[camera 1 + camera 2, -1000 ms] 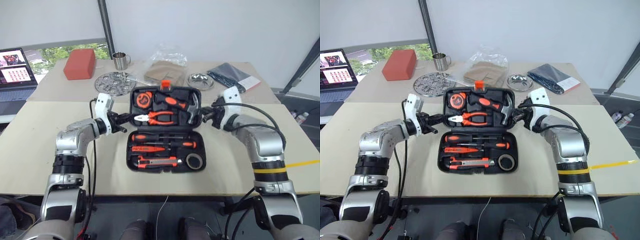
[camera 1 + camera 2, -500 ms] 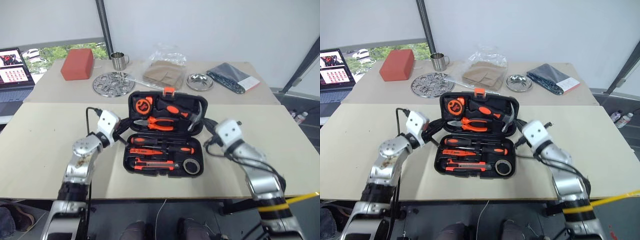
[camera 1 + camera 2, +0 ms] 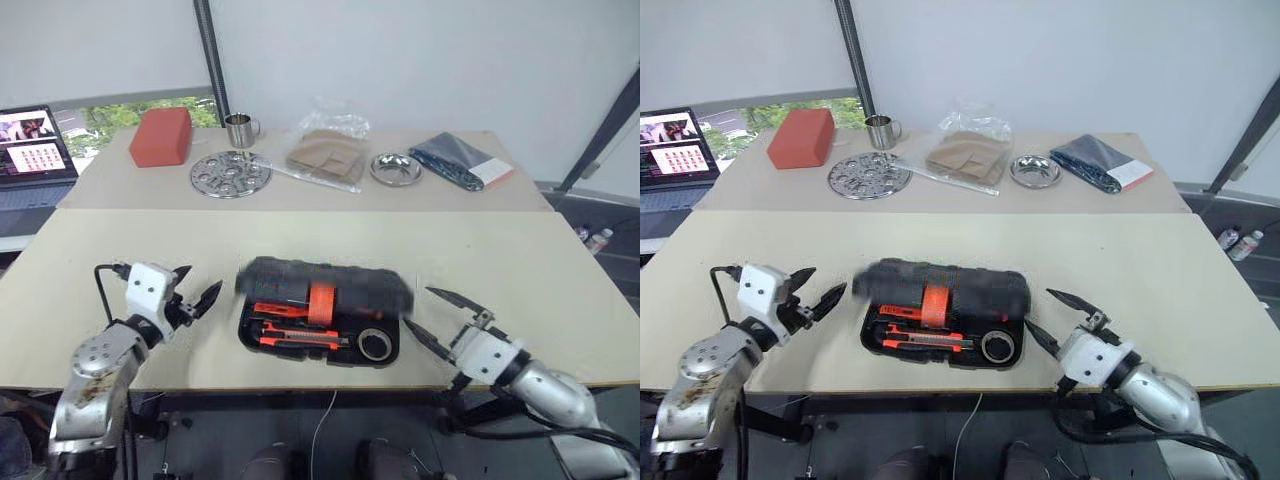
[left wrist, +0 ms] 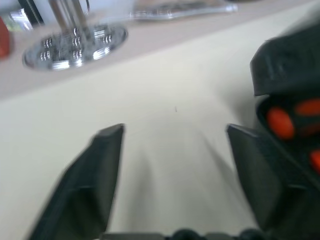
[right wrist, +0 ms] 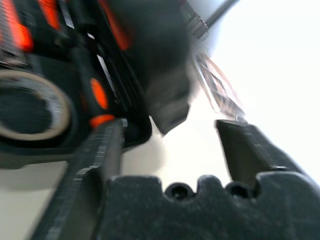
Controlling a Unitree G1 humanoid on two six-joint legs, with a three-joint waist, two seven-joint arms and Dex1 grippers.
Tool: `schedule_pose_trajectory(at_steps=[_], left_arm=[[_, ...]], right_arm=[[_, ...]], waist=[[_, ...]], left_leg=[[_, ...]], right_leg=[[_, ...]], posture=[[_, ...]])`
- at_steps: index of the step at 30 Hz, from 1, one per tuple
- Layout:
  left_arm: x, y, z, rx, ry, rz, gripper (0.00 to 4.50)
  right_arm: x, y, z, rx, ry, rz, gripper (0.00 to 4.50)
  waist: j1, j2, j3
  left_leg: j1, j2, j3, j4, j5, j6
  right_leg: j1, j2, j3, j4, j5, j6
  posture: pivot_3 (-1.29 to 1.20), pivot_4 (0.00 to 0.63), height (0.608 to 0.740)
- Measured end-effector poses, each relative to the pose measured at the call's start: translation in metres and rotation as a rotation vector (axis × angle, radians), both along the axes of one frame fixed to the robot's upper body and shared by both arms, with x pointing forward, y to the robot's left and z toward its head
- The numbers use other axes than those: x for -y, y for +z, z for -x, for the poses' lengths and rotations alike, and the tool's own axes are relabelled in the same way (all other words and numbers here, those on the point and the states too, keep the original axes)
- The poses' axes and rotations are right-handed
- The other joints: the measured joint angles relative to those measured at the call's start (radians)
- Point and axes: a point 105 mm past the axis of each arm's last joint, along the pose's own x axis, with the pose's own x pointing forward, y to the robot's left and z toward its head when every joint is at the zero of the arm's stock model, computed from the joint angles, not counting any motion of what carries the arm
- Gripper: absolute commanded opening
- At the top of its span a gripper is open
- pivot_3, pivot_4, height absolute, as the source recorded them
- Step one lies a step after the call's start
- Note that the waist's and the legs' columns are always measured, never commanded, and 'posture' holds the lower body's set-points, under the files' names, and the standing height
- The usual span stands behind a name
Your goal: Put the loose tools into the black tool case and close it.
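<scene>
Both arms pulled back, fingers wide, black tool case half-shut between them, untouched

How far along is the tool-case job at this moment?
Done: the tools, a tape roll among them, lie in the black tool case. In hand: the lid is partway down, blurred; left gripper and right gripper open beside the case. Left: shutting the lid fully.

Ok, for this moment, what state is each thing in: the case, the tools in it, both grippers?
black tool case: lid partway down, blurred, not shut; orange latch unfastened.
loose tools: lying in both halves of the case.
tape roll: seated in its recess.
left gripper: open, empty, beside the case.
right gripper: open, empty, beside the case.
</scene>
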Motion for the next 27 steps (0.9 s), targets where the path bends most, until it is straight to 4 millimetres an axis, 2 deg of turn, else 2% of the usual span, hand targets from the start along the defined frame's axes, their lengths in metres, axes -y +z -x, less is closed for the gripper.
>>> schedule_pose_trajectory(at_steps=[2, 3, 5, 6, 7, 8, 9, 10, 13, 15, 17, 19, 21, 22, 24, 25, 27], left_arm=[[-0.019, -0.009, 0.003, -0.093, 0.016, -0.008, 4.48], [-0.032, -0.009, -0.002, -0.12, 0.023, -0.023, 4.48], [-0.041, 0.0, -0.015, -0.112, 0.021, -0.038, 4.5], [-0.039, 0.005, -0.023, -0.101, 0.003, -0.049, 4.5], [-0.032, 0.014, -0.039, -0.071, -0.04, -0.07, 4.24], [-0.024, 0.022, -0.05, -0.045, -0.081, -0.089, 3.99], [-0.015, 0.029, -0.065, -0.022, -0.121, -0.113, 3.81], [-0.008, 0.037, -0.075, 0.008, -0.154, -0.133, 3.43], [0.015, 0.039, -0.098, 0.023, -0.248, -0.169, 2.42], [0.039, 0.031, -0.11, 0.007, -0.336, -0.194, 1.67], [0.062, 0.019, -0.117, -0.018, -0.428, -0.23, 1.0], [0.082, 0.01, -0.12, -0.043, -0.519, -0.271, 0.28], [0.096, 0.003, -0.116, -0.068, -0.613, -0.311, 0.28], [0.1, 0.0, -0.109, -0.093, -0.704, -0.353, 0.28], [0.103, -0.002, -0.101, -0.109, -0.781, -0.379, 0.28], [0.101, -0.004, -0.089, -0.138, -0.872, -0.413, 0.28], [0.106, -0.01, -0.071, -0.186, -0.996, -0.424, 0.28]], right_arm=[[0.007, -0.018, 0.019, -0.192, 0.018, -0.014, 4.45], [0.013, -0.032, 0.036, -0.351, 0.047, 0.002, 4.45], [0.016, -0.041, 0.051, -0.502, 0.089, 0.007, 3.91], [0.015, -0.041, 0.054, -0.537, 0.111, 0.007, 3.65], [0.012, -0.038, 0.055, -0.57, 0.15, 0.007, 3.28], [0.008, -0.035, 0.055, -0.584, 0.183, 0.005, 3.12], [0.002, -0.031, 0.053, -0.595, 0.219, 0.003, 2.65], [-0.004, -0.027, 0.05, -0.595, 0.249, 0.0, 2.31], [-0.017, -0.024, 0.042, -0.603, 0.306, 0.002, 1.33], [-0.028, -0.023, 0.038, -0.606, 0.349, 0.005, 0.62], [-0.039, -0.022, 0.033, -0.607, 0.39, 0.014, 0.01], [-0.047, -0.021, 0.023, -0.599, 0.401, 0.022, 0.0], [-0.051, -0.021, 0.01, -0.579, 0.374, 0.016, 0.0], [-0.048, -0.02, -0.009, -0.545, 0.302, -0.002, 0.0], [-0.041, -0.02, -0.026, -0.521, 0.222, -0.008, 0.0], [-0.031, -0.02, -0.042, -0.504, 0.134, -0.022, 0.0], [-0.01, -0.013, -0.065, -0.454, -0.015, -0.068, 0.0]], waist=[[0.009, 0.001, 0.0], [0.014, 0.001, 0.0], [0.021, -0.001, 0.0], [0.023, -0.002, -0.001], [0.029, -0.002, -0.001], [0.032, -0.003, -0.001], [0.035, -0.004, -0.002], [0.035, -0.004, -0.002], [0.035, -0.006, -0.003], [0.034, -0.006, -0.003], [0.032, -0.007, -0.003], [0.028, -0.008, -0.002], [0.021, -0.01, -0.002], [0.013, -0.011, -0.001], [0.007, -0.011, -0.001], [0.002, -0.011, -0.001], [0.001, -0.009, -0.002]], left_leg=[[-0.001, -0.001, 0.0, 0.0, 0.0, 0.0], [0.0, -0.001, 0.0, 0.0, -0.001, 0.001], [0.0, 0.0, -0.001, 0.001, -0.001, 0.002], [0.0, 0.0, -0.001, 0.002, -0.001, 0.002], [0.0, -0.001, -0.001, 0.003, -0.002, 0.003], [0.0, -0.001, -0.001, 0.004, -0.002, 0.004], [0.0, -0.001, 0.0, 0.005, -0.002, 0.004], [-0.001, -0.001, 0.0, 0.005, -0.002, 0.004], [-0.004, -0.003, 0.001, 0.004, -0.003, 0.006], [-0.009, -0.004, 0.001, 0.007, -0.003, 0.007], [-0.015, -0.004, 0.0, 0.011, 0.002, 0.017], [-0.018, -0.003, 0.0, 0.011, 0.002, 0.017], [-0.018, -0.003, 0.0, 0.011, 0.002, 0.017], [-0.017, -0.003, 0.0, 0.011, 0.002, 0.016], [-0.017, -0.003, 0.0, 0.012, 0.002, 0.016], [-0.017, -0.002, 0.0, 0.012, -0.002, 0.008], [-0.017, -0.004, 0.0, 0.012, -0.002, 0.008]], right_leg=[[0.0, 0.0, 0.0, 0.0, 0.0, -0.001], [0.0, -0.001, 0.0, 0.0, 0.0, -0.001], [-0.001, 0.0, -0.001, -0.001, 0.001, -0.001], [-0.001, 0.0, -0.002, -0.002, 0.001, -0.001], [-0.001, 0.0, -0.003, -0.002, 0.002, -0.001], [-0.001, -0.001, -0.004, -0.002, 0.003, 0.0], [-0.001, -0.001, -0.005, -0.002, 0.004, 0.0], [-0.001, -0.002, -0.006, -0.003, 0.005, 0.0], [-0.001, -0.004, -0.008, -0.002, 0.008, -0.006], [-0.003, -0.003, -0.012, -0.002, 0.009, -0.006], [-0.005, 0.004, -0.016, -0.003, 0.009, -0.006], [-0.006, 0.007, -0.016, -0.003, 0.009, -0.005], [-0.005, 0.007, -0.016, -0.004, 0.008, -0.005], [-0.005, 0.006, -0.015, -0.005, 0.008, -0.004], [-0.006, 0.004, -0.015, -0.004, 0.007, -0.003], [-0.008, 0.0, -0.015, -0.003, 0.007, -0.004], [-0.008, -0.001, -0.014, -0.001, 0.007, -0.004]], posture=[[0.0, 0.15, 0.734], [0.0, 0.15, 0.734], [0.0, 0.15, 0.734], [0.0, 0.15, 0.734], [0.0, 0.15, 0.734], [0.0, 0.15, 0.734], [0.0, 0.15, 0.734], [0.0, 0.15, 0.734], [0.0, 0.15, 0.734], [0.0, 0.15, 0.734], [0.0, 0.15, 0.734], [0.0, 0.15, 0.734], [0.0, 0.15, 0.734], [0.0, 0.15, 0.734], [0.0, 0.15, 0.734], [0.0, 0.15, 0.734], [0.0, 0.15, 0.734]])
